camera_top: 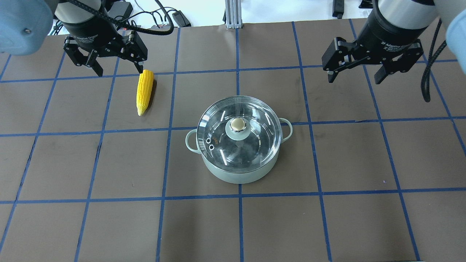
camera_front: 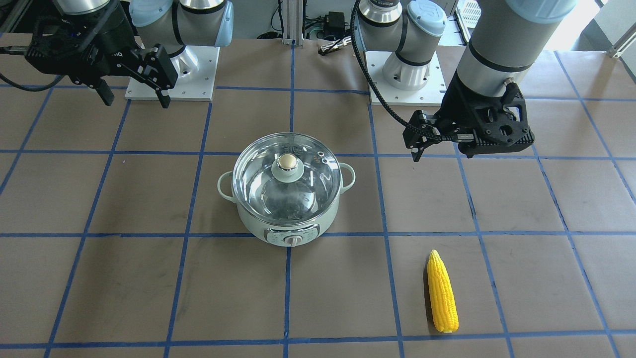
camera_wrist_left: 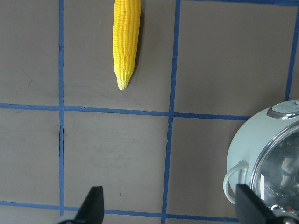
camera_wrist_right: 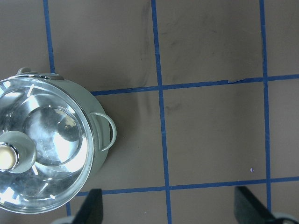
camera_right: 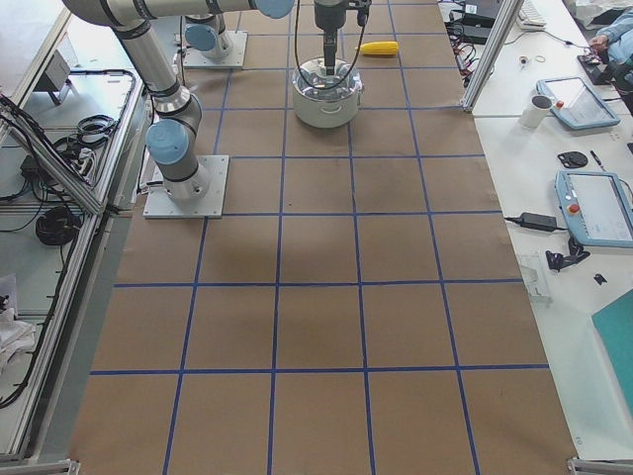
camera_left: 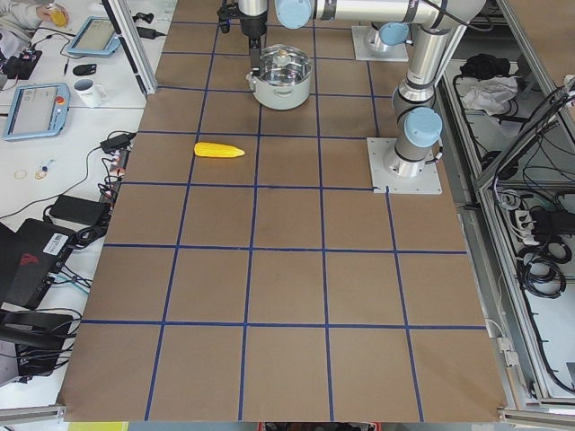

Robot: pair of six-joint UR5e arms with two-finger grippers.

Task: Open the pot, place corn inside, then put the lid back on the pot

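The mint-green pot (camera_top: 233, 175) stands at the table's middle with the glass lid (camera_top: 255, 140) on it, gold knob (camera_top: 237, 124) up. The yellow corn (camera_top: 144, 91) lies flat on the table to the pot's far left, tip pointing toward the robot. My left gripper (camera_top: 119, 71) hovers open and empty short of the corn's tip. My right gripper (camera_top: 355, 80) hovers open and empty to the pot's far right. The left wrist view shows the corn (camera_wrist_left: 126, 42) ahead and the pot (camera_wrist_left: 243, 154) at the right. The right wrist view shows the lid (camera_wrist_right: 46, 135) at the left.
The table (camera_top: 327, 225) is brown paper with a blue tape grid. The two arm bases (camera_front: 171, 74) (camera_front: 405, 74) stand at the robot's side. Cables and a power adapter (camera_top: 123, 9) lie past the far edge.
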